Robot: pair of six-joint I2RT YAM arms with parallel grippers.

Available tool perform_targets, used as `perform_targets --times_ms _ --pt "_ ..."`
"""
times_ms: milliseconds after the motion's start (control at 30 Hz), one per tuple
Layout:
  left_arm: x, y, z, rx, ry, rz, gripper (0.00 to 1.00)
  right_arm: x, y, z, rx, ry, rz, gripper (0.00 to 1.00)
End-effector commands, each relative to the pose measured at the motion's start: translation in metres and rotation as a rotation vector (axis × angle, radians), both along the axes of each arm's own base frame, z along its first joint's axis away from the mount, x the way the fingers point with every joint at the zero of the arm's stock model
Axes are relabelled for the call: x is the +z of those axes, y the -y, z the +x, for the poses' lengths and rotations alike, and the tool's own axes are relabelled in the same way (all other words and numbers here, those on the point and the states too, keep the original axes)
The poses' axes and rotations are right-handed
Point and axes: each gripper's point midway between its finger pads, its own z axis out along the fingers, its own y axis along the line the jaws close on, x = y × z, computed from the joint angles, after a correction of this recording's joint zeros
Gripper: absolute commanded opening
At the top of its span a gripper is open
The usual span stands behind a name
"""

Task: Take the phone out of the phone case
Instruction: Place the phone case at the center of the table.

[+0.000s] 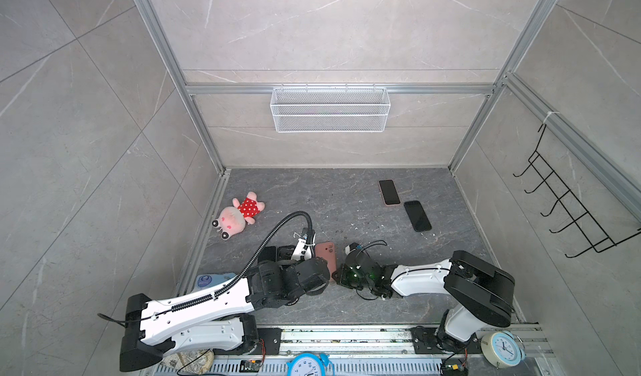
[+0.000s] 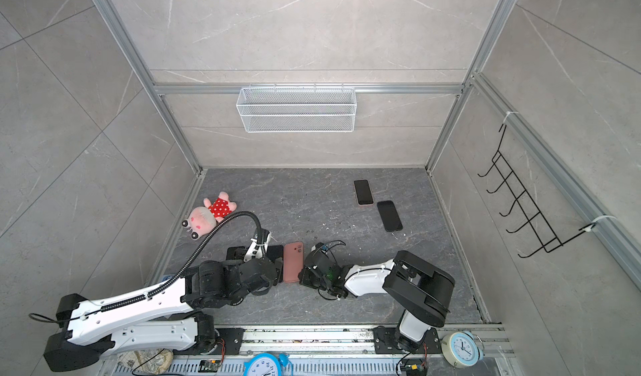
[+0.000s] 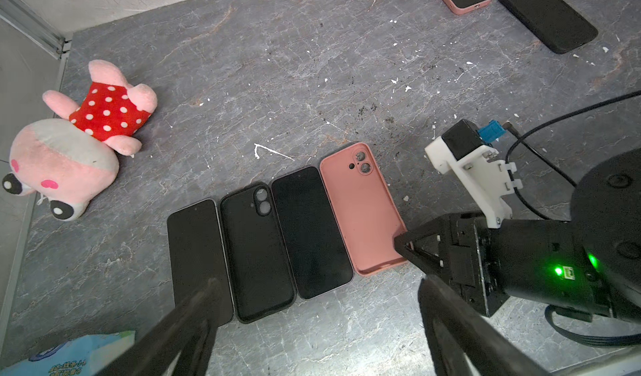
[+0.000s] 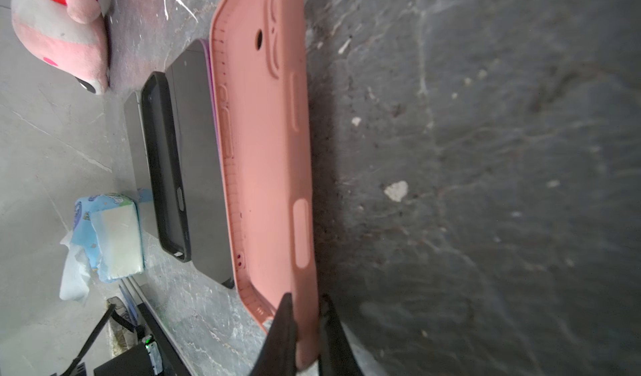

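Pink phone case (image 3: pixel 360 211) lies empty, rim perhaps pinched by right fingers (image 4: pixel 282 325).

Salmon pink all over the phone case (image 1: pixel 326 255) at lower centre in both top views; matt black on the second case (image 3: pixel 258 253) and glossy black on the phone screen (image 3: pixel 310 232) between the two. Dark grey with rusty veins and white flecks across the tabletop (image 1: pixel 329 201). Pale grey with thin white veining on the walls (image 1: pixel 86 114). Pink and grey on the plush toy (image 1: pixel 232 220) at centre left, with a red, white-dotted dress (image 1: pixel 249 207). White for the mesh basket (image 1: pixel 329 109) at upper centre, black for the hook rack (image 1: pixel 569 193) at right, light blue for the clock (image 1: pixel 307 365) at the bottom edge.
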Motion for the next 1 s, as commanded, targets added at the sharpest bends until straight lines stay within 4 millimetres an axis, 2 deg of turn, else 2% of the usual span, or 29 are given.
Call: perform_targets --times_ms 0,100,133,167,233,300,400,467,533,700,800,967 --pt "0.014 0.005 0.004 0.002 0.023 -0.035 0.91 -0.004 0.002 -0.001 0.032 0.015 -0.067 0.34" --pt "0.016 0.004 0.004 0.005 0.022 -0.044 0.92 -0.001 0.009 -0.003 0.039 0.024 -0.089 0.52" --pt "0.016 0.005 0.004 0.004 0.021 -0.048 0.92 0.001 0.012 -0.004 0.044 0.029 -0.101 0.67" --pt "0.017 0.005 0.003 0.003 0.019 -0.053 0.93 0.003 0.017 -0.005 0.049 0.035 -0.122 0.76" --pt "0.019 0.006 0.003 0.002 0.019 -0.060 0.93 0.013 0.028 -0.007 0.069 0.064 -0.166 0.87" --pt "0.020 0.006 0.003 0.003 0.018 -0.070 0.94 0.025 0.042 -0.010 0.074 0.092 -0.206 0.90" --pt "0.024 0.011 0.002 -0.007 0.016 -0.109 0.95 0.049 0.076 -0.011 0.066 0.159 -0.311 0.99" --pt "0.025 0.021 0.001 -0.039 0.011 -0.149 0.96 0.067 0.103 -0.005 0.049 0.213 -0.406 0.99" --pt "0.025 0.034 0.001 -0.081 0.002 -0.203 0.97 0.086 0.147 0.008 -0.010 0.262 -0.563 0.99" --pt "0.017 0.065 0.012 -0.169 -0.071 -0.402 0.98 0.109 0.233 0.052 -0.148 0.266 -0.749 1.00" --pt "0.014 0.071 0.022 -0.173 -0.077 -0.442 0.98 0.110 0.264 0.080 -0.165 0.257 -0.789 1.00" --pt "0.011 0.084 0.030 -0.200 -0.078 -0.401 0.98 0.099 0.295 0.130 -0.137 0.250 -0.819 1.00"
